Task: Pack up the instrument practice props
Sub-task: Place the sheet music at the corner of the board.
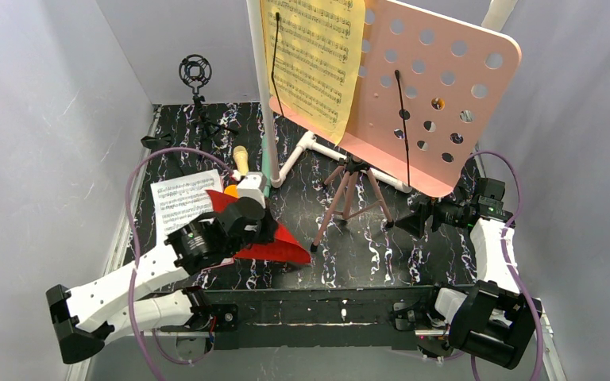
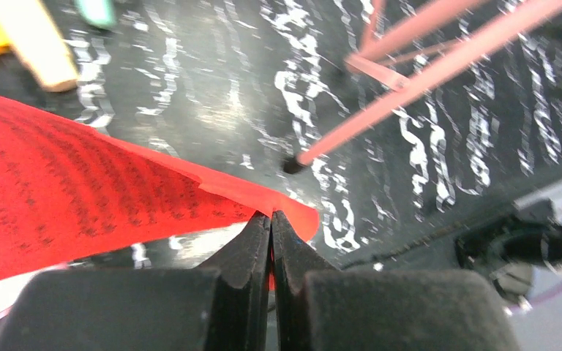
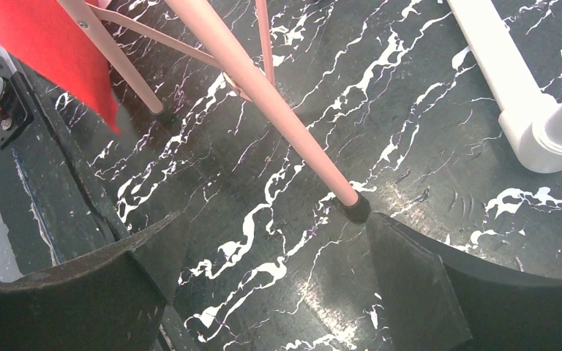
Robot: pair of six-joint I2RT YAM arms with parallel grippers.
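A: What is the surface like?
B: A black table (image 1: 413, 262) veined white like marble, boxed in by plain grey walls (image 1: 48, 119) on three sides.
A: And the props?
B: The red cloth (image 2: 80, 190) lies at 7 o'clock, its edge nipped tight in the left gripper (image 2: 271, 219). The pink music stand (image 1: 437, 103) stands near centre, with yellow sheet music (image 1: 314, 55) on it. At 3 o'clock the right gripper (image 3: 274, 256) gapes wide, a tripod foot (image 3: 355, 208) just beside one finger.
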